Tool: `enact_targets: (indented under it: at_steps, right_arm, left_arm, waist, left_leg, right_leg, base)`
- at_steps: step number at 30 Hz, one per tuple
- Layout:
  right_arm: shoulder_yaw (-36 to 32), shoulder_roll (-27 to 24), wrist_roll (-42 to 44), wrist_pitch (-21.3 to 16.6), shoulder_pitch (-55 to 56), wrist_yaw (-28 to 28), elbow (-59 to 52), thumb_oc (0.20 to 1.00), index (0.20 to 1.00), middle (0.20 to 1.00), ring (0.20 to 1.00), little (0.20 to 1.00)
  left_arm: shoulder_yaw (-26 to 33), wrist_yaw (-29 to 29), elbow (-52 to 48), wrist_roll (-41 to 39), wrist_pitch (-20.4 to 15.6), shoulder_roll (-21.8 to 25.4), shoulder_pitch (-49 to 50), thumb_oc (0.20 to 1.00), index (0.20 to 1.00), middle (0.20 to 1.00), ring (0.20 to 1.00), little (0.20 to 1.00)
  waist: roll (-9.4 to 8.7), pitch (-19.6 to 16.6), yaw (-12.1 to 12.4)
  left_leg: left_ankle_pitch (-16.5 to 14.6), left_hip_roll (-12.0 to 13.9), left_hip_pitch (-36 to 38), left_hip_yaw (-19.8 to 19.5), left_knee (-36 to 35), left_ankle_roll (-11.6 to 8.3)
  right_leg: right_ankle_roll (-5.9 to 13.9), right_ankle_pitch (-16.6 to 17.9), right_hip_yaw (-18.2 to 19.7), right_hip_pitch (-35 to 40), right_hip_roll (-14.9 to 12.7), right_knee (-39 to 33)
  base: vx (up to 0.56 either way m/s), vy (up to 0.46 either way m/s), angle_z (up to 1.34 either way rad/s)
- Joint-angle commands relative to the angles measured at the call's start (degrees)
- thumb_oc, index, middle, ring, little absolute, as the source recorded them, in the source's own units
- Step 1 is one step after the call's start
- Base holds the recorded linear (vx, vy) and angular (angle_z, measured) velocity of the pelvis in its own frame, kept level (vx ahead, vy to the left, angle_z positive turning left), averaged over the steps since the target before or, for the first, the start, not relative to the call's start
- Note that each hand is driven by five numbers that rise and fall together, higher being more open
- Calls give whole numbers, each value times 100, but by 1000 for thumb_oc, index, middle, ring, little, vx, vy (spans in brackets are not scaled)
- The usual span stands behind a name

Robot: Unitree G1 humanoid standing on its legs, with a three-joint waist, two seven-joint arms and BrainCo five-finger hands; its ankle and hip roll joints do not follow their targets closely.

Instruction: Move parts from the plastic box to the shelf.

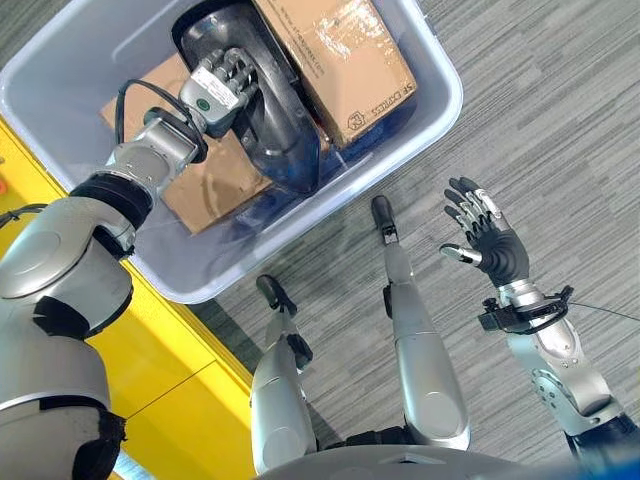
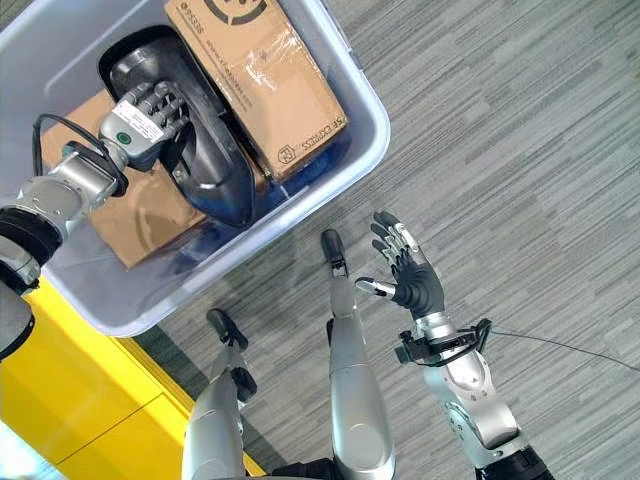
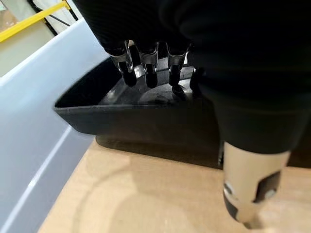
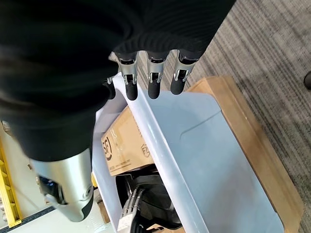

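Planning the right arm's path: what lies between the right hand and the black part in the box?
In the eye views, the box's near wall and bare carpet separate the open right hand from the black part, which the left hand touches.

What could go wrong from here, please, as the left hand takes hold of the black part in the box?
The left hand has its fingers curled over the rim of the black plastic part, a shallow hold that might slip on lifting. The part lies on one cardboard box, close beside a taller one, in the plastic box, so it may drag them. The right hand hangs open over the carpet, giving no support.
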Motion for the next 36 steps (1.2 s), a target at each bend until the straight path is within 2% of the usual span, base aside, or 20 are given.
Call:
enact_targets:
  at_steps: [1, 3, 5, 6, 8, 10, 13, 14, 18, 20, 21, 22, 26, 29, 35, 36]
  right_arm:
    - [-381, -41, 205, -349, -215, 8, -333, 1000, 1000, 1000, 1000, 1000]
    - [-389, 61, 211, -252, -165, 63, -342, 1000, 1000, 1000, 1000, 1000]
    - [-396, 82, 211, -232, -133, 93, -357, 1000, 1000, 1000, 1000, 1000]
    - [-378, 146, 228, -189, -68, 173, -412, 1000, 1000, 1000, 1000, 1000]
    - [-344, 205, 263, -173, -1, 223, -424, 1000, 1000, 1000, 1000, 1000]
    - [-321, 231, 315, -165, 25, 257, -421, 1000, 1000, 1000, 1000, 1000]
    - [-291, 285, 456, -106, 100, 316, -430, 1000, 1000, 1000, 1000, 1000]
    - [-293, 273, 458, -106, 104, 317, -432, 1000, 1000, 1000, 1000, 1000]
    - [-229, 431, 566, -11, 242, 326, -331, 1000, 1000, 1000, 1000, 1000]
    - [-206, 448, 597, -3, 260, 325, -327, 1000, 1000, 1000, 1000, 1000]
    - [-168, 495, 650, 22, 296, 322, -311, 1000, 1000, 1000, 1000, 1000]
    - [-166, 490, 650, 22, 300, 322, -312, 1000, 1000, 1000, 1000, 1000]
    - [-122, 534, 602, 70, 257, 208, -267, 1000, 1000, 1000, 1000, 1000]
    - [-71, 540, 550, 132, 173, 43, -159, 1000, 1000, 1000, 1000, 1000]
    - [67, 506, 467, 204, -11, -214, -125, 1000, 1000, 1000, 1000, 1000]
    - [72, 505, 466, 204, -8, -215, -125, 1000, 1000, 1000, 1000, 1000]
  left_arm:
    - [215, -51, 341, -249, 179, 423, -756, 1000, 1000, 1000, 1000, 1000]
    - [487, -263, 661, -688, 276, 81, -879, 1000, 1000, 1000, 1000, 1000]
    - [636, -258, 722, -864, 280, -14, -910, 1000, 1000, 1000, 1000, 1000]
    - [982, -300, 917, -1327, 307, -218, -957, 1000, 1000, 1000, 1000, 1000]
    - [1201, -307, 1063, -1646, 325, -380, -1029, 1000, 1000, 1000, 1000, 1000]
    - [1260, -305, 1139, -1766, 340, -432, -1062, 1000, 1000, 1000, 1000, 1000]
    - [1947, -393, 1496, -2861, 366, -691, -965, 1000, 1000, 1000, 1000, 1000]
    - [1957, -390, 1497, -2869, 365, -694, -956, 1000, 1000, 1000, 1000, 1000]
    - [2830, -452, 1738, -4193, 286, -945, -692, 1000, 1000, 1000, 1000, 1000]
    - [2980, -497, 1738, -4433, 248, -1005, -589, 1000, 1000, 1000, 1000, 1000]
    - [3182, -526, 1678, -4846, 175, -1147, -421, 1000, 1000, 1000, 1000, 1000]
    - [3187, -525, 1674, -4848, 176, -1147, -412, 1000, 1000, 1000, 1000, 1000]
    - [3630, -607, 1397, -5828, -6, -1427, 172, 1000, 1000, 1000, 1000, 1000]
    - [4081, -744, 1015, -6982, -200, -1703, 833, 1000, 1000, 1000, 1000, 1000]
    - [4239, -868, -149, -8485, -581, -1962, 1743, 1000, 1000, 1000, 1000, 1000]
    - [4242, -864, -161, -8485, -577, -1959, 1757, 1000, 1000, 1000, 1000, 1000]
  waist:
    - [10, 286, -295]
    - [-31, 286, -328]
    - [-31, 286, -334]
    - [-74, 286, -350]
    - [-94, 286, -368]
    - [-106, 285, -371]
    - [-132, 284, -350]
    - [-118, 284, -357]
    - [-104, 272, -317]
    - [-93, 260, -313]
    - [-82, 246, -287]
    - [-78, 244, -290]
    - [-48, 226, -206]
    - [12, 231, -142]
    - [77, 245, -37]
    - [75, 245, -41]
  left_leg:
    - [-296, 216, -524, -248, 916, 48]
    - [-302, 236, -674, -242, 950, 53]
    - [-299, 241, -700, -247, 958, 57]
    - [-300, 246, -742, -259, 990, 63]
    - [-304, 249, -764, -274, 1017, 66]
    - [-309, 262, -777, -285, 1035, 67]
    - [-300, 266, -810, -341, 1067, 70]
    - [-302, 267, -811, -346, 1069, 70]
    - [-305, 232, -791, -422, 1104, 89]
    - [-310, 226, -786, -429, 1115, 92]
    - [-314, 213, -768, -447, 1130, 94]
    - [-315, 213, -766, -448, 1130, 94]
    - [-314, 189, -654, -471, 1127, 97]
    - [-287, 157, -463, -485, 1061, 92]
    - [-247, 97, -215, -509, 976, 95]
    - [-246, 96, -208, -509, 973, 95]
  right_leg:
    - [536, -1088, -71, -183, -340, 1246]
    - [526, -1084, -83, -305, -314, 1251]
    - [519, -1083, -94, -334, -306, 1259]
    - [507, -1089, -103, -374, -291, 1286]
    - [494, -1101, -103, -392, -266, 1309]
    - [482, -1111, -108, -397, -257, 1325]
    - [453, -1109, -123, -388, -246, 1341]
    - [453, -1110, -128, -384, -246, 1341]
    - [394, -1115, -152, -312, -239, 1347]
    - [386, -1115, -155, -300, -236, 1356]
    - [372, -1115, -157, -266, -239, 1361]
    - [371, -1115, -158, -263, -239, 1360]
    - [357, -1111, -173, -69, -263, 1333]
    - [337, -1108, -210, 142, -310, 1301]
    - [328, -1075, -260, 444, -381, 1206]
    - [329, -1075, -261, 451, -381, 1202]
  base:
    - [0, 0, 0]
    - [0, -18, 1]
    - [-1, -15, 2]
    - [-1, -22, 5]
    - [-1, -18, 2]
    - [-5, -15, 0]
    - [-15, -43, -1]
    - [-13, -34, -2]
    - [-8, -17, 0]
    - [-6, -8, 2]
    - [-12, -16, 5]
    - [-19, -12, 6]
    - [-21, 0, 6]
    - [0, 0, 0]
    - [-1, 3, 1]
    - [-10, 23, 7]
